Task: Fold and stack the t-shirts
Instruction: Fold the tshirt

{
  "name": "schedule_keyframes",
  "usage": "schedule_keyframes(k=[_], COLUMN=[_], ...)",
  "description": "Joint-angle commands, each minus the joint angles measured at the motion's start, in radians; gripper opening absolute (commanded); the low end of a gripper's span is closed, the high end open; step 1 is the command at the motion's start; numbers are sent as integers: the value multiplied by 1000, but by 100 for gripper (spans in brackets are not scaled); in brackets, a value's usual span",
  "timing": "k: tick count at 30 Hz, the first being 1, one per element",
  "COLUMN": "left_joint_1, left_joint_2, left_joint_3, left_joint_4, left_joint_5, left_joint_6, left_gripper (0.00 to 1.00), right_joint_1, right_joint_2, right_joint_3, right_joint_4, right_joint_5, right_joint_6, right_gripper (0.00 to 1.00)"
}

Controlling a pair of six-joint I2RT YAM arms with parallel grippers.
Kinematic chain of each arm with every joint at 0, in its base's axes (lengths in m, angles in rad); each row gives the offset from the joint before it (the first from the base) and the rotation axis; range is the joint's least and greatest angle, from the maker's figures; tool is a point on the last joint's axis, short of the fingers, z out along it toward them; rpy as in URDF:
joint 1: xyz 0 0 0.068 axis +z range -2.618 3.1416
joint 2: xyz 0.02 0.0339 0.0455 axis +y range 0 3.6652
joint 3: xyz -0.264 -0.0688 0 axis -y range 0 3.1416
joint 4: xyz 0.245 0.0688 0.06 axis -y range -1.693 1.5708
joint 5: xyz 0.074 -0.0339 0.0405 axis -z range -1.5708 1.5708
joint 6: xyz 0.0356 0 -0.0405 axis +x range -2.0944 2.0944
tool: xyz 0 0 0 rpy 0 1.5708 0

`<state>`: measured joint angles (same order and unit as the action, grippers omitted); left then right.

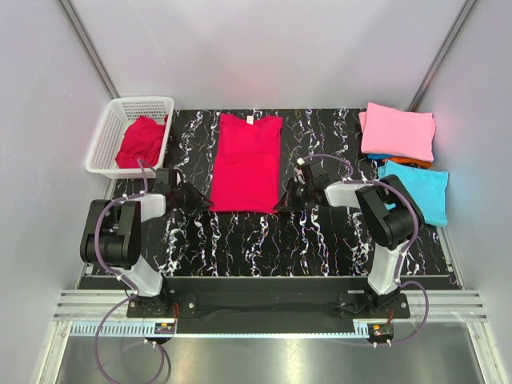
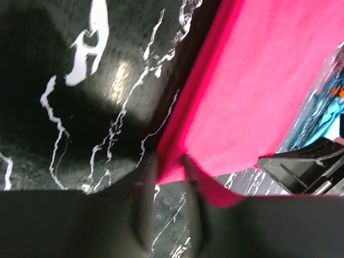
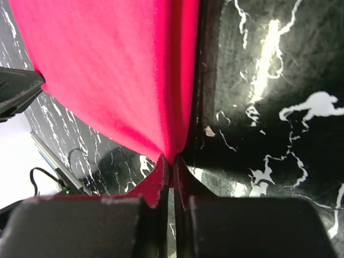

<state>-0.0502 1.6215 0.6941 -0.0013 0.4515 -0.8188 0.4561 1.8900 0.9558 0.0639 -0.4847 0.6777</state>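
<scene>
Both grippers pinch the crimson soft cloth t-shirt (image 1: 246, 162) at its near-edge corners: left gripper (image 2: 167, 180) and right gripper (image 3: 172, 164) clamped. Limp, light fabric; corners hold best.

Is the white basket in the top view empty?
No, a crumpled red shirt lies inside the basket at the table's far left.

Bright even overhead light, glare on glossy table (image 3: 269, 64), wrist-view foregrounds blurred, dark shadows
</scene>
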Motion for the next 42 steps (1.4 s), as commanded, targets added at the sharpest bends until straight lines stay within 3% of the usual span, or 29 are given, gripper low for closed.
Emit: schedule_keyframes(k=[1, 3, 4, 10, 13, 19, 22, 23, 25, 31, 37, 42], left_joint_1=[4, 4, 4, -14, -74, -330, -442, -508, -572, -752, -925, -944], left_joint_2=[-5, -17, -34, -142, -231, -443, -569, -606, -713, -897, -845, -752], left_joint_3=[1, -14, -21, -120, -183, -246, -266, -255, -245, -217, -113, 36], left_joint_4=[-20, -35, -55, -114, -141, -264, -378, -426, -550, -750, -862, -939], left_joint_5=[-1, -4, -7, -22, -45, -221, -347, -447, -601, -792, -942, -1037], left_joint_6=[20, 23, 30, 66, 46, -60, -144, -166, -242, -419, -499, -477], left_gripper=[20, 2, 0, 0, 0, 0, 0, 0, 0, 0, 0, 0], right_joint_1=[1, 1, 1, 3, 6, 59, 128, 147, 234, 404, 437, 435], right_joint_2=[-12, -37, -46, -121, -184, -354, -468, -497, -600, -810, -946, -982], right_joint_3=[20, 14, 11, -67, -135, -264, -334, -362, -380, -407, -407, -313], right_joint_4=[-52, -99, -111, -151, -160, -185, -196, -203, -245, -404, -512, -607], right_joint_5=[37, 58, 73, 81, 80, 109, 149, 164, 239, 409, 478, 573], right_joint_6=[-17, -26, -29, -21, -4, 49, 115, 164, 210, 316, 315, 260], right_gripper=[0, 0, 0, 0, 0, 0, 0, 0, 0, 0, 0, 0])
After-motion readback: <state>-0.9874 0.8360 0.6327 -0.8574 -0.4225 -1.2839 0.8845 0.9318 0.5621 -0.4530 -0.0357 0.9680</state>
